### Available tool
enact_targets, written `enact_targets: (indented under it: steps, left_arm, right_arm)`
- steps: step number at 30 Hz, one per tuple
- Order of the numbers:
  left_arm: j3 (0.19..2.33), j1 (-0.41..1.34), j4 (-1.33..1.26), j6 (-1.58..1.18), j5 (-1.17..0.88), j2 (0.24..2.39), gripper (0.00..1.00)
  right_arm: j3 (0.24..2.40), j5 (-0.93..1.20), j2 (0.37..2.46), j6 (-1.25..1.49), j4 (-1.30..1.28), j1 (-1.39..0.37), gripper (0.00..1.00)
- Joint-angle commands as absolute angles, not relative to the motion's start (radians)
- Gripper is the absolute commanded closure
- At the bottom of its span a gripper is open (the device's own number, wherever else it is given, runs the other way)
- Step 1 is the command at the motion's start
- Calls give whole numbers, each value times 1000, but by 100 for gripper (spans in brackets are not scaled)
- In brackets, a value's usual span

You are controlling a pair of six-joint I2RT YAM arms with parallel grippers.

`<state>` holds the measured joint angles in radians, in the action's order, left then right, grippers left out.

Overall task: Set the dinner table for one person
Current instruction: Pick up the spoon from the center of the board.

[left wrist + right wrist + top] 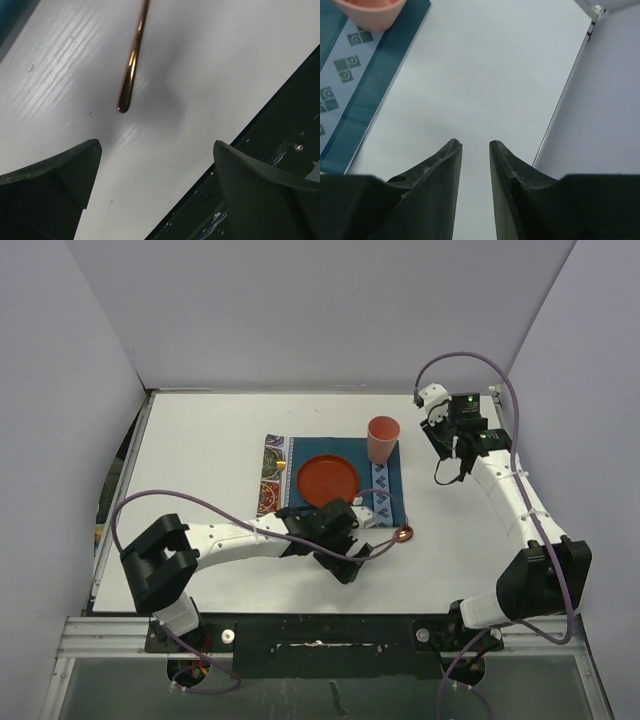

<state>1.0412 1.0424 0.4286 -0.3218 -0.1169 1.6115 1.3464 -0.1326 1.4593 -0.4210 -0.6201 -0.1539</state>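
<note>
The white dinner table (200, 460) spans the whole workspace and bears a teal placemat (292, 450) with 1 red plate (328, 481). The left gripper (157, 145) gapes empty beside what looks like a copper spoon (131, 65). Right of the pink cup (383, 438), the right gripper (475, 145) hangs slightly parted and empty.

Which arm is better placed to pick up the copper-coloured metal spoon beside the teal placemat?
Left. The left gripper, open, hangs at the handle end of the copper-coloured metal spoon; the right gripper is far off, beyond the salmon plastic cup.
</note>
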Motion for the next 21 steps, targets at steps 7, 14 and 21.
enact_targets:
  steps: [7,14,21]
  left_arm:
    - [1138,1219,305,-175,209,1525,16]
    - [992,1252,299,-192,276,1320,11]
    - [802,1264,143,-198,282,1322,11]
  right_arm:
    - [1204,-99,1236,-435,-601,-78,70]
    - [1170,-130,1197,-433,-609,-43,69]
    - [1144,-121,1167,-445,-615,-26,67]
